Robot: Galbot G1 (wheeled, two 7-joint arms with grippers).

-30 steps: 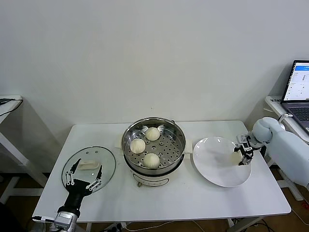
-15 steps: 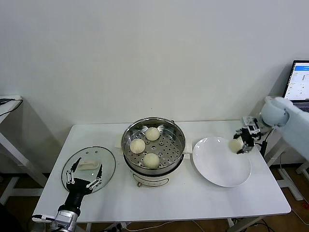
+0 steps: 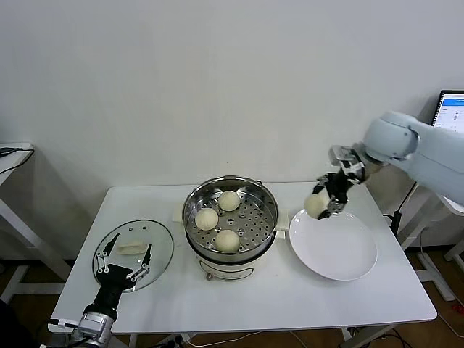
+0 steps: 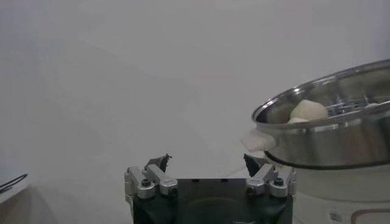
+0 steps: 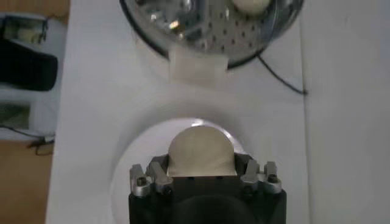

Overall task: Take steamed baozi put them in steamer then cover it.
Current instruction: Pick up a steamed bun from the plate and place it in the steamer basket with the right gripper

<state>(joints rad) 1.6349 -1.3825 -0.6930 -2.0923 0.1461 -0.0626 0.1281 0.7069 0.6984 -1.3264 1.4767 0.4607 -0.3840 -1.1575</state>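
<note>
Our right gripper (image 3: 324, 204) holds the last bun (image 3: 315, 206) tight above the plate (image 3: 341, 264), and the steamer (image 3: 230, 214) sits to its left, nearer this arm than our open left gripper (image 3: 123, 263).

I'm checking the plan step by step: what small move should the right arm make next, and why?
Probably carry the bun sideways toward the steamer. The right gripper holds it in the air above the white plate, and the tray already holding three buns has bare room on the plate's side.
</note>
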